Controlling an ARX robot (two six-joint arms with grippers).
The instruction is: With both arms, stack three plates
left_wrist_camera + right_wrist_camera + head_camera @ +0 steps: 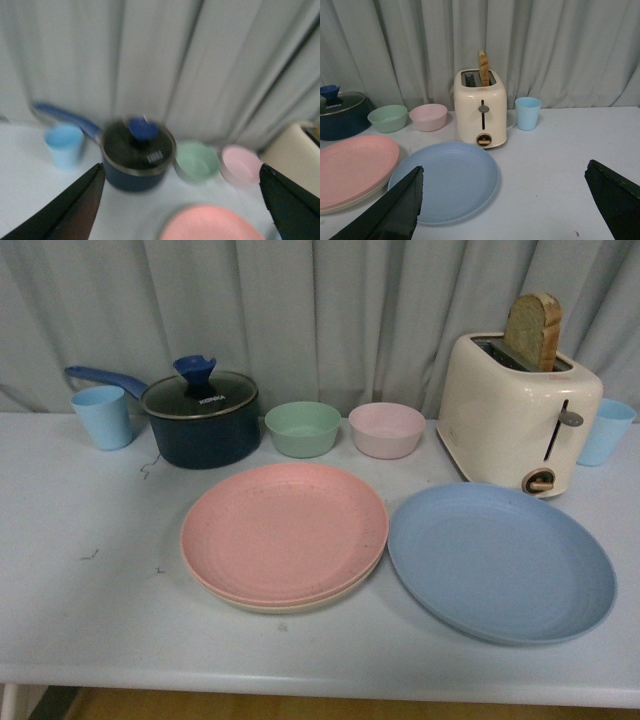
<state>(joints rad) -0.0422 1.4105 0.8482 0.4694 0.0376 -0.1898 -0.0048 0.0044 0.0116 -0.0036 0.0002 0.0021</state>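
Observation:
The speckled pink plate [284,530] lies on top of the beige plate [290,604], whose rim shows under its front edge. Beside them on the right, flat on the table, is the light blue plate [500,560], also seen in the right wrist view as the blue plate [447,180]. No arm shows in the front view. My left gripper [182,172] is open, high above the table with the pink plate [210,225] below it; that view is blurred. My right gripper [504,175] is open and empty, to the right of the blue plate.
Along the back stand a light blue cup [102,416], a dark lidded pot [200,418], a green bowl [302,428], a pink bowl [386,429], a cream toaster [518,410] with bread, and another blue cup [604,430]. The table's front edge [320,680] is close.

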